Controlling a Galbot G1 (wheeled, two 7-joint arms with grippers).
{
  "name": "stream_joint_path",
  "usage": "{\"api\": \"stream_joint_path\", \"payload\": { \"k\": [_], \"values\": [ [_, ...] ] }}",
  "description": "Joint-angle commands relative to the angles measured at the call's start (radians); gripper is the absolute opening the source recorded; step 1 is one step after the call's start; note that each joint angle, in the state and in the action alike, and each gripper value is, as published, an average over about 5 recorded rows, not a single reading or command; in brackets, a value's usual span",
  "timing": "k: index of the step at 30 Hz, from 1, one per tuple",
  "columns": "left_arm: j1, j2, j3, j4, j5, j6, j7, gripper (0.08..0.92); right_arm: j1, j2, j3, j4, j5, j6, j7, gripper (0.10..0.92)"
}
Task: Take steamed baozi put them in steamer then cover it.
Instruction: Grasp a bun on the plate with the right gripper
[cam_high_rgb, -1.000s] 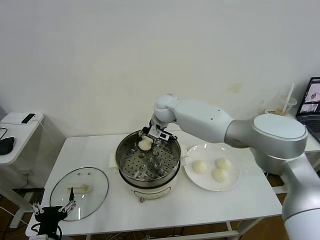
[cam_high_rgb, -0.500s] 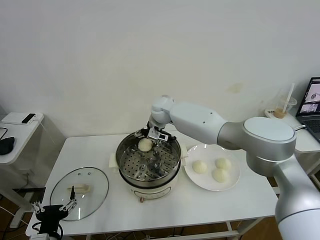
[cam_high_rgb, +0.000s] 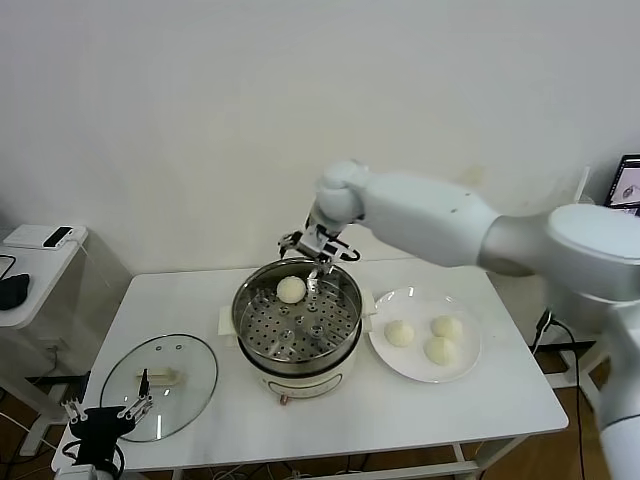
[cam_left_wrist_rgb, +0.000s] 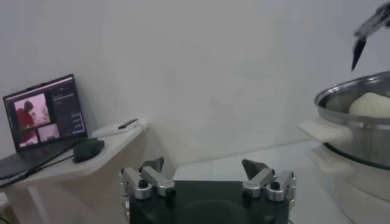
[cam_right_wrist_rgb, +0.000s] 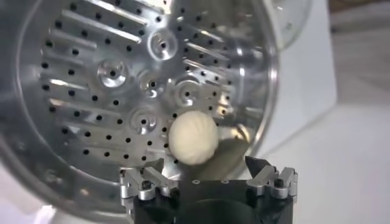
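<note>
The steel steamer (cam_high_rgb: 297, 325) stands mid-table with one baozi (cam_high_rgb: 291, 289) lying on its perforated tray at the far side; it also shows in the right wrist view (cam_right_wrist_rgb: 192, 138). My right gripper (cam_high_rgb: 317, 250) is open and empty, raised just above the steamer's far rim over that bun. Three more baozi (cam_high_rgb: 399, 333) lie on a white plate (cam_high_rgb: 463, 371) to the steamer's right. The glass cover (cam_high_rgb: 160, 385) lies flat on the table at the front left. My left gripper (cam_high_rgb: 103, 418) is open and empty, parked raised beside the cover.
A side table (cam_high_rgb: 35, 262) with a phone and a mouse stands at the left. A laptop (cam_high_rgb: 627, 192) is at the far right. The wall is close behind the table.
My right gripper has let go of the baozi, which now lies on the tray, and has risen up and away from inside the steamer. The left arm has not moved.
</note>
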Motion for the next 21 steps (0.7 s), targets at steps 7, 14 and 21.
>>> {"api": "stream_joint_path", "payload": {
  "k": [7,14,21],
  "values": [
    [-0.013,0.017,0.010,-0.003,0.001,0.010,0.003,0.823,0.028,-0.536,0.058,0.388,0.164,-0.441,-0.066,0.823],
    [-0.031,0.034,0.009,0.006,-0.002,0.018,0.004,0.823,-0.126,-0.650,0.137,0.372,0.092,-0.465,-0.064,0.823],
    [-0.031,0.041,-0.002,0.016,-0.004,0.022,0.005,0.823,-0.305,-0.607,0.242,0.292,0.001,-0.462,-0.059,0.823]
  ]
}}
